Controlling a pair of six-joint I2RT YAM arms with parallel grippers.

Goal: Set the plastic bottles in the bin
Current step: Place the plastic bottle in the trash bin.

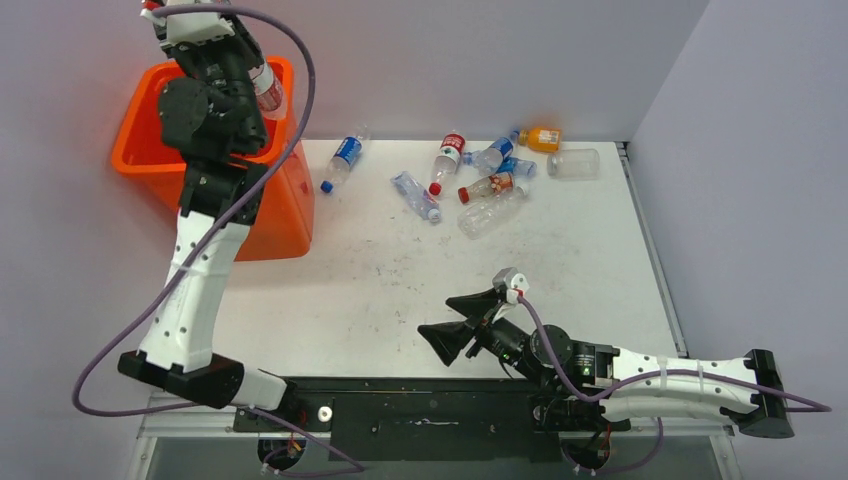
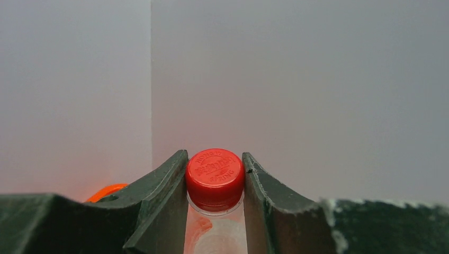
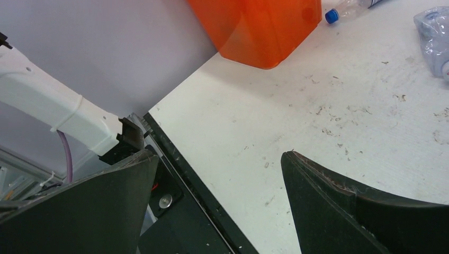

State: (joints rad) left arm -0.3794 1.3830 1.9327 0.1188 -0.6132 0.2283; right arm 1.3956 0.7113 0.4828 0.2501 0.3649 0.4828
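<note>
My left gripper (image 1: pixel 262 78) is raised over the orange bin (image 1: pixel 150 150) at the table's far left. It is shut on a clear plastic bottle (image 1: pixel 268 90). In the left wrist view the fingers clamp the bottle's neck just under its red cap (image 2: pixel 214 177), and a sliver of the bin's rim (image 2: pixel 106 190) shows below. Several more plastic bottles lie across the far side of the table: a blue-labelled one (image 1: pixel 344 160), a red-labelled one (image 1: pixel 447 160) and an orange one (image 1: pixel 540 138). My right gripper (image 1: pixel 437 316) stands open and empty, well above the near table.
A crushed clear bottle (image 1: pixel 415 195) and a capless clear one (image 1: pixel 573 162) lie among the group. The right wrist view shows the bin's lower corner (image 3: pixel 259 32), a blue-capped bottle (image 3: pixel 339 11) and the black base rail (image 3: pixel 185 201) along the table's near edge.
</note>
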